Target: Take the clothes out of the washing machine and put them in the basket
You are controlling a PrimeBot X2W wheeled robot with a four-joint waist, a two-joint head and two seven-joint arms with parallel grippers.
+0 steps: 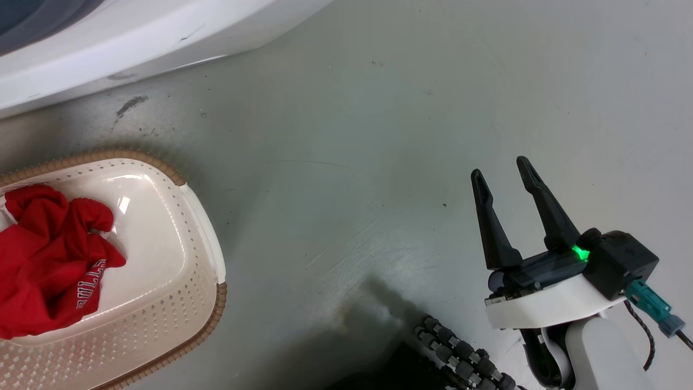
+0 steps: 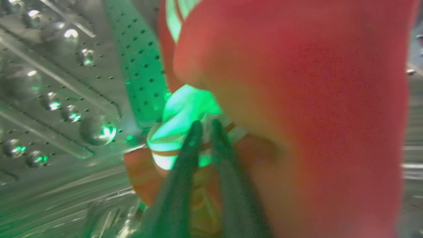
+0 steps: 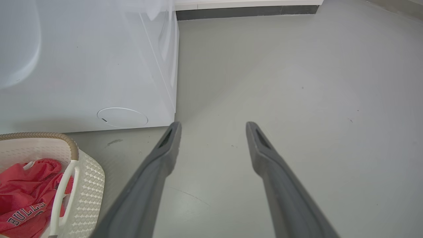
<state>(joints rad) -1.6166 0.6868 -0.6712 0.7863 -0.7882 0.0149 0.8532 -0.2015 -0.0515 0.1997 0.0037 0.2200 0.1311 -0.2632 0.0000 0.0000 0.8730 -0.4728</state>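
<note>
One red garment (image 2: pixel 314 99) with white stripes lies inside the washing machine's perforated steel drum (image 2: pixel 49 82). My left gripper (image 2: pixel 205 124) is shut on its white-striped edge, the two fingers almost touching. Another red garment (image 1: pixel 48 260) with white lettering lies crumpled in the cream basket (image 1: pixel 208 319) on the floor in front of the white washing machine (image 1: pixel 108 49). The right wrist view shows the same garment (image 3: pixel 23 198), basket (image 3: pixel 89 178) and washing machine (image 3: pixel 82 66). My right gripper (image 1: pixel 499 168) hangs open and empty over bare floor, well right of the basket, and its own view shows it (image 3: pixel 214 125) open too.
Grey floor (image 1: pixel 379 135) stretches between the basket and my right arm. A black wheel with rows of rollers shows at the bottom edge near the arm. The washer front carries a round service cover (image 3: pixel 122 117). A dark skirting strip (image 3: pixel 244 11) marks the far wall.
</note>
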